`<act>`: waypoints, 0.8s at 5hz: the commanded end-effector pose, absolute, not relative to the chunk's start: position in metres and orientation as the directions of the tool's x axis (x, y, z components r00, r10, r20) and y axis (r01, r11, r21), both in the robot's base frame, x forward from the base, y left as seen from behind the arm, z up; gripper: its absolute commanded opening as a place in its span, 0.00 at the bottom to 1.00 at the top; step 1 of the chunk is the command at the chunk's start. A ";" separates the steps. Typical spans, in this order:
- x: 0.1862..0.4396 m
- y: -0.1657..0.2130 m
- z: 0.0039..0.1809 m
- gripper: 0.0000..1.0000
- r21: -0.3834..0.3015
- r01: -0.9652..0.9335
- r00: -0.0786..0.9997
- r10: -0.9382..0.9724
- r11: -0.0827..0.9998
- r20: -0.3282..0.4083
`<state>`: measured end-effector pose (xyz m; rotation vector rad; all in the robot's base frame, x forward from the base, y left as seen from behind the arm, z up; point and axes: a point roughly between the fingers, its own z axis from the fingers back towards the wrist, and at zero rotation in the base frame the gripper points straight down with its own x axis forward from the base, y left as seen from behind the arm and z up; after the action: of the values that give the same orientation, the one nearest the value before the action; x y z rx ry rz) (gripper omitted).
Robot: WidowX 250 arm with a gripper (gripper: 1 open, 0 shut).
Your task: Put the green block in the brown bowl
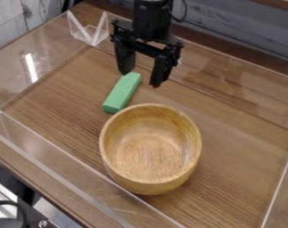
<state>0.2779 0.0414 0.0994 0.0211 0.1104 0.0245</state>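
The green block [122, 93] lies flat on the wooden table, just up and left of the brown bowl [151, 148]. The bowl holds nothing. My gripper [143, 71] hangs pointing down, its two dark fingers spread open with nothing between them. It hovers just above and slightly right of the block's far end, not touching it.
Clear acrylic walls [39, 67] ring the table on all sides. A small clear plastic stand [86, 28] sits at the back left corner. The wood surface [235, 98] stretches out to the right of the gripper.
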 end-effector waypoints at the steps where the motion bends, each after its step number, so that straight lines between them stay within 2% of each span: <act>1: 0.282 0.050 0.115 1.00 0.039 -0.015 0.999 0.017 0.999 -0.032; 4: 0.281 0.063 0.108 1.00 0.036 -0.006 1.000 0.006 0.999 -0.009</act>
<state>0.2768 0.0597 0.0909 0.0203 0.0756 0.0023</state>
